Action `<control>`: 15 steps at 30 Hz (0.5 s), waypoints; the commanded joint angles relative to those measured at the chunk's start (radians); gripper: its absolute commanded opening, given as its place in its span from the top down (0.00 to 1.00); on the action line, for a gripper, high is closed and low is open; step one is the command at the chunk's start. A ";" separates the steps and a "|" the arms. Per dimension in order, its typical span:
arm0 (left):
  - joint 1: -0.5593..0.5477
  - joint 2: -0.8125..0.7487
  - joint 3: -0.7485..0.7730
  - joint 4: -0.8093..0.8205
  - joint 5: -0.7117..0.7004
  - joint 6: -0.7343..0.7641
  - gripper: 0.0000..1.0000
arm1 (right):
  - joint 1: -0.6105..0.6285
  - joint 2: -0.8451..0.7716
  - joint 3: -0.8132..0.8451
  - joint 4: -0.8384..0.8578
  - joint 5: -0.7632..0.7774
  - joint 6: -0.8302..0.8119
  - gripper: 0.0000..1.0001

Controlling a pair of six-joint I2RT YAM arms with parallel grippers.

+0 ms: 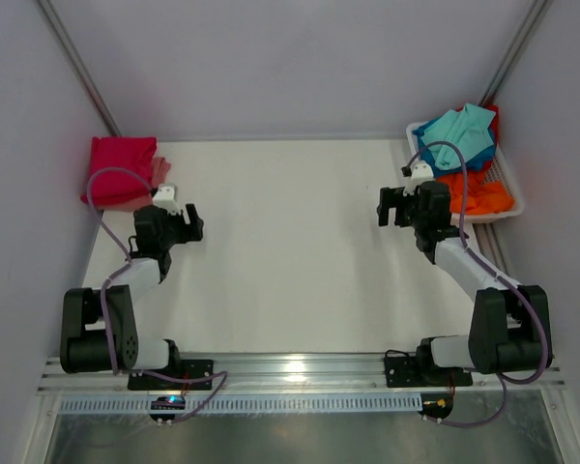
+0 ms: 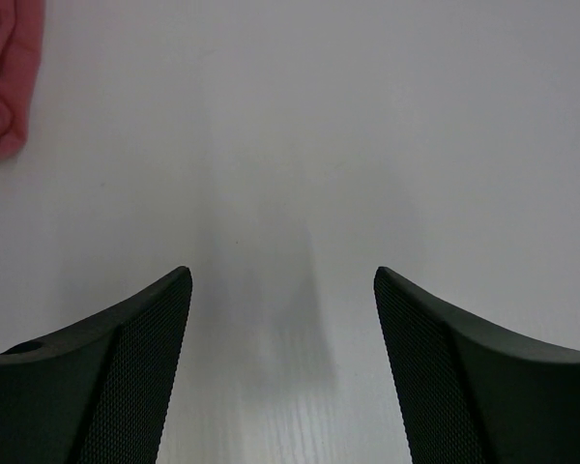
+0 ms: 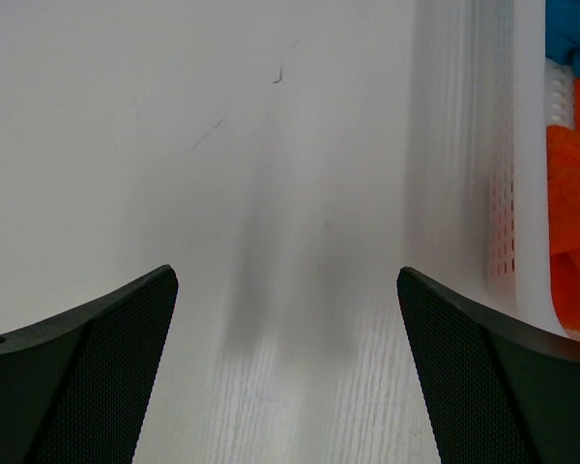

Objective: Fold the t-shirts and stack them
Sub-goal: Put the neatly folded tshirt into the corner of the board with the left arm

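A crimson t-shirt (image 1: 121,166) lies folded into a thick, neat square at the far left corner of the white surface (image 1: 290,261). A paler pink shirt (image 1: 160,172) shows along its right edge, touching it; whether it lies under the crimson one or just beside it cannot be told. In the left wrist view the pink cloth appears as a soft rolled edge at the upper left.

The unfolded shirts sit in a white perforated basket (image 1: 510,184) at the far right corner. A teal shirt (image 1: 459,135) is heaped loosely on top toward the back, and a rumpled orange shirt (image 1: 478,193) fills the near part. A bit of red cloth (image 1: 491,114) peeks out behind the teal.

The left hand (image 1: 188,224) hangs over bare surface just near of the folded pile, its fingers spread and nothing between them. The right hand (image 1: 394,206) hangs just left of the basket, also spread wide and holding nothing; its wrist view shows the basket's wall close on the right.
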 commanded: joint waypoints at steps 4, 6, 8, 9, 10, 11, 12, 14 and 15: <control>-0.034 0.079 -0.076 0.289 0.052 0.088 0.13 | -0.003 -0.078 -0.199 0.395 0.084 -0.013 0.01; -0.034 0.099 -0.085 0.334 0.040 0.088 0.10 | -0.003 -0.094 -0.261 0.409 0.073 -0.019 0.01; -0.032 0.096 -0.088 0.325 0.037 0.086 0.11 | -0.003 -0.108 -0.316 0.479 0.094 -0.020 0.01; -0.034 0.096 -0.090 0.327 0.037 0.086 0.11 | -0.003 -0.108 -0.342 0.520 0.144 -0.023 0.01; -0.034 0.096 -0.092 0.330 0.035 0.086 0.12 | -0.001 -0.100 -0.398 0.624 0.154 -0.039 0.00; -0.034 0.095 -0.093 0.331 0.035 0.086 0.11 | -0.003 -0.094 -0.428 0.690 0.165 -0.049 0.01; -0.034 0.095 -0.095 0.336 0.035 0.085 0.11 | -0.003 -0.085 -0.448 0.740 0.169 -0.051 0.01; -0.034 0.093 -0.096 0.339 0.031 0.083 0.11 | -0.001 -0.038 -0.480 0.836 0.157 -0.056 0.01; -0.034 0.095 -0.096 0.339 0.031 0.083 0.11 | -0.003 -0.045 -0.468 0.812 0.188 -0.042 0.01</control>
